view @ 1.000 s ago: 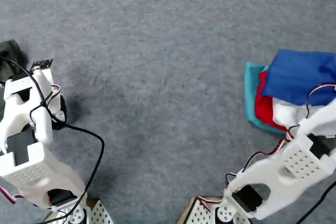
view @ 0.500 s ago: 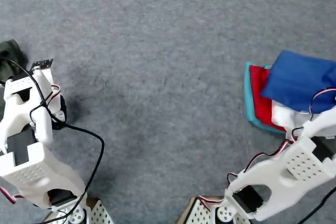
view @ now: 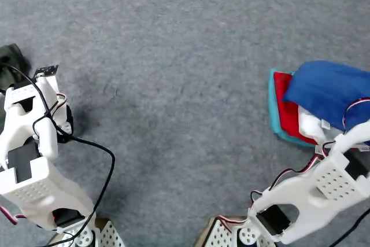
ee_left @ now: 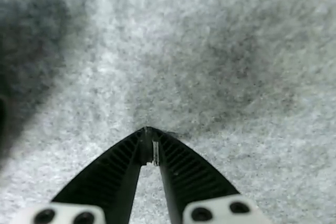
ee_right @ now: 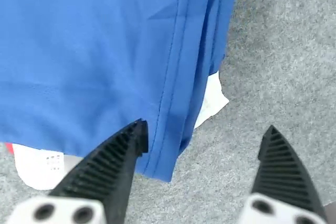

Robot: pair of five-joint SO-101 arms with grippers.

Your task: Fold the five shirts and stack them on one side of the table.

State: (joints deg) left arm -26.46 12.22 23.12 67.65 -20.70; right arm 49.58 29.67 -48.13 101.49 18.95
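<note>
- Grey felt table [view: 173, 56]: the shirt stack [view: 272, 108] sits at its right side, so stacking looks nearly finished.
- Blue shirt [ee_right: 79, 51]: it tops the stack, ahead of and beneath the right jaws. Its long axis seemingly runs across the table, skewed over the red shirt [view: 286, 105].
- Right gripper [ee_right: 205, 129]: jaws wide apart, straddling the blue hem. Next, it should lift clear without dragging the hem.
- Left gripper [ee_left: 149, 137]: jaws closed and empty, with bare felt ahead.

The blue shirt [ee_right: 89, 51] under the right pincer [ee_right: 205, 128] runs past the picture's edges and covers most of the white shirt [ee_right: 37, 166], which shows as 2 slivers near the pincer's fingers; in the high view the frame cuts off the pile, the right arm [view: 324, 183] hides its corner, and the red shirt [view: 284, 105] and teal shirt [view: 271, 102] show as strips; a 5th cannot be told.
</note>
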